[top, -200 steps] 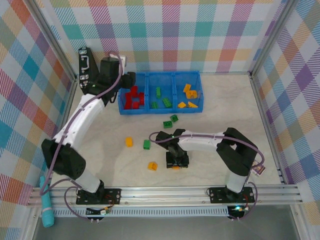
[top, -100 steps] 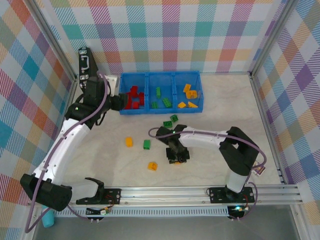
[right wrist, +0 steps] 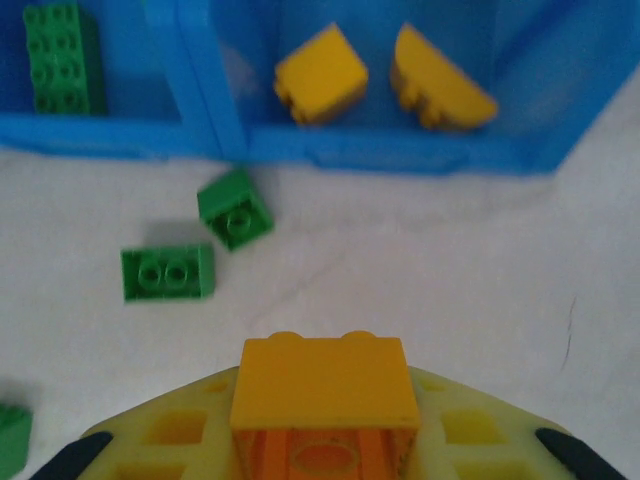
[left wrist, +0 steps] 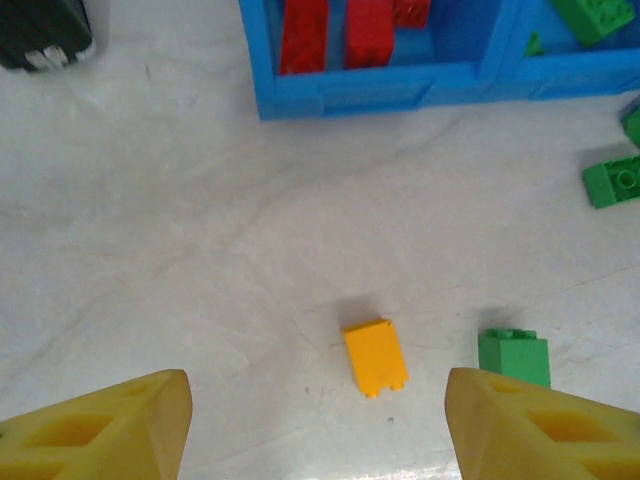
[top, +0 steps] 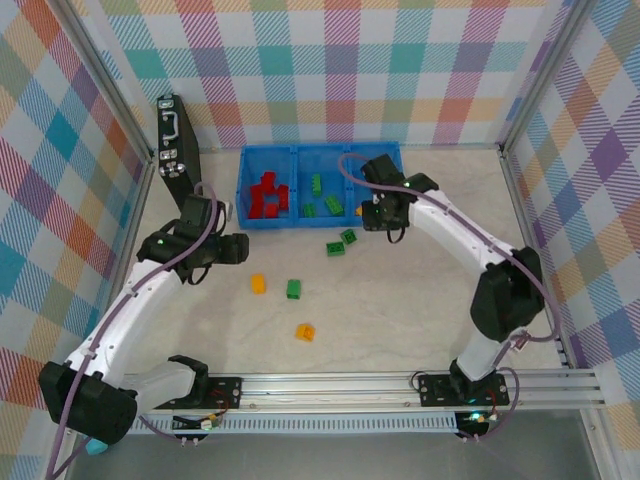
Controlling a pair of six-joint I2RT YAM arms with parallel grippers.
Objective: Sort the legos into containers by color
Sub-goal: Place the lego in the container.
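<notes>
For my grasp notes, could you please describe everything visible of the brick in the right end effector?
The yellow-orange brick is smooth plastic with two rounded studs on its far edge and a darker hollow underneath. The shut right end effector clamps it between yellow fingers, above the table, facing the blue containers.

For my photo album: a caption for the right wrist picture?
The right gripper holds an orange brick before the blue bins, two green bricks nearby.

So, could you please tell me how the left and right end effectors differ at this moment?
The left end effector is open and empty; the right end effector is shut on a yellow-orange brick. The left one faces a loose yellow brick; the right one faces the blue bins. Both have yellow fingers.
</notes>
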